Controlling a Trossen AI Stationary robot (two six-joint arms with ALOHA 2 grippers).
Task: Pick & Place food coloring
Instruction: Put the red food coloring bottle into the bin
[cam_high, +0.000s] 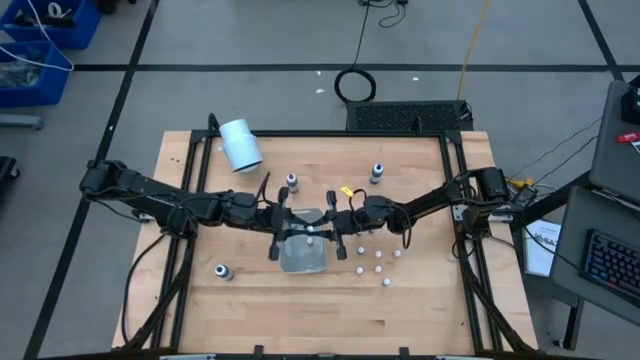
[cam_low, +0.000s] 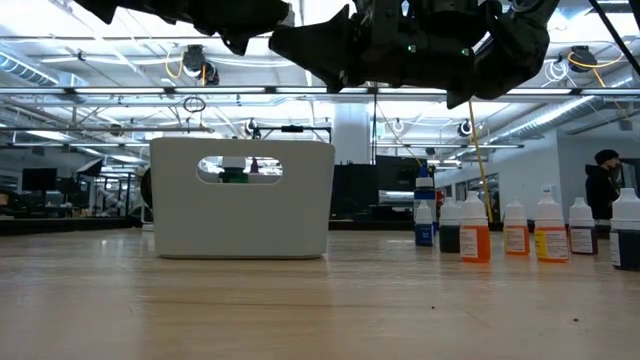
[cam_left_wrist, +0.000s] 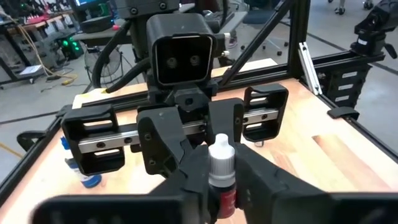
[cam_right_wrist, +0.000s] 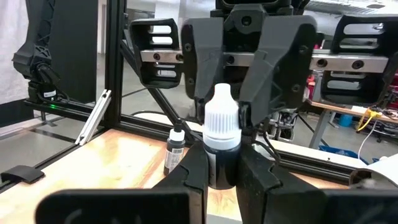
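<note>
Where the two arms met at table centre, one food coloring bottle (cam_right_wrist: 222, 127) stood upright, cap up, long axis vertical, pinched from both sides. Left gripper (cam_left_wrist: 221, 179) reached in from 9 o'clock, narrow and clamped on the body. Right gripper (cam_right_wrist: 221, 167) came from 3 o'clock, also clamped on it. Neither arm was nearer. Clear tray (cam_high: 300, 262) lay directly below, toward 6 o'clock. Judgement: one grip must release before placing.
</note>
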